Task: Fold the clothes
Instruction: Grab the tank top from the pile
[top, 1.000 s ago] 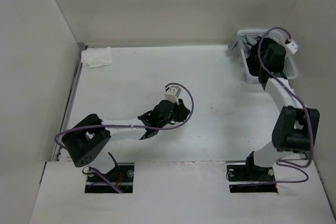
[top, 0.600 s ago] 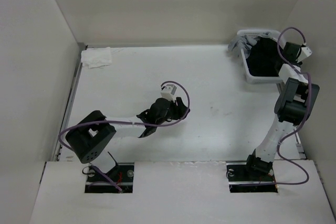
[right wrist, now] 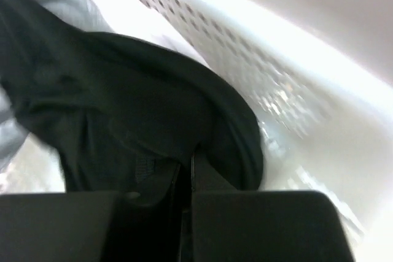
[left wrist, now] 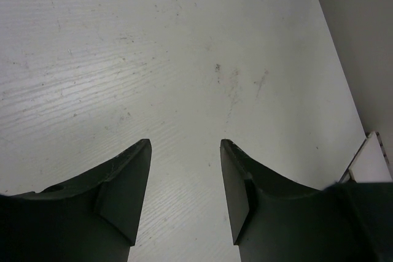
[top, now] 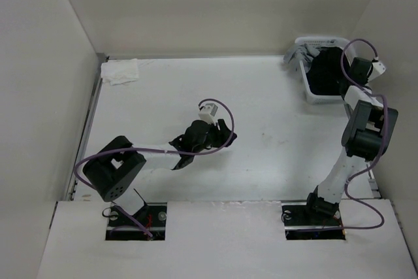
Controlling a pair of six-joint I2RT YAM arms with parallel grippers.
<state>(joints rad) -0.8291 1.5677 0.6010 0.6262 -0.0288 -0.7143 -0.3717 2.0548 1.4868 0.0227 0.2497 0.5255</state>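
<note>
Right hand (right wrist: 186,167) tight on clothes (right wrist: 123,105)

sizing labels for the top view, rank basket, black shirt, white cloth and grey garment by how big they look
1. basket
2. black shirt, bunched inside the basket, so only part of it shows
3. white cloth
4. grey garment, only a bit shows at the basket's rim

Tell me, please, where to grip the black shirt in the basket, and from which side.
Grip the raised fold on top of the black shirt, coming from above: it lies bunched inside the basket, whose walls block the sides.
</note>
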